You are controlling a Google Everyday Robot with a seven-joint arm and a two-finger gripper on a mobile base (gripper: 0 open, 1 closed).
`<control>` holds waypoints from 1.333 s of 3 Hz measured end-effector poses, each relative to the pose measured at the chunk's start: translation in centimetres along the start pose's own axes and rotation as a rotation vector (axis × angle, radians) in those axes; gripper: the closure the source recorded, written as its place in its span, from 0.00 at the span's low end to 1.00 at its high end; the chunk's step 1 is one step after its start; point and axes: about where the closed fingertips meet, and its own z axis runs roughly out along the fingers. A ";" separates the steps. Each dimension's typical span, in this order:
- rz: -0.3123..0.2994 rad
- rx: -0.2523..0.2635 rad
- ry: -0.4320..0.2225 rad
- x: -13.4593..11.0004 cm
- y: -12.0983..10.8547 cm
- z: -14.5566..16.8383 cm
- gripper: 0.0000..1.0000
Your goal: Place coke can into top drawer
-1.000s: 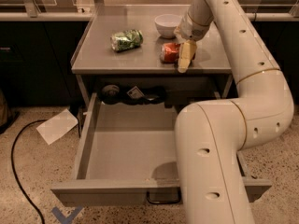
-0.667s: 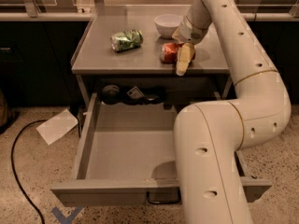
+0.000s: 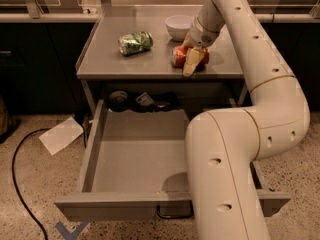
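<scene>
Red and lying on its side, the coke can (image 3: 178,57) rests on the grey table top (image 3: 107,59), near the front edge and just in front of a white bowl (image 3: 178,27). The gripper (image 3: 192,64) is down at the can, its pale tip crossing the can's near face; whether it is clamped on the can I cannot tell. A crumpled green-and-white can (image 3: 135,42) lies to the left, well apart. Below, the top drawer (image 3: 135,151) stands pulled open.
</scene>
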 end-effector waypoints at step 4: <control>-0.022 0.146 -0.054 -2.6 0.4 -7.7 1.00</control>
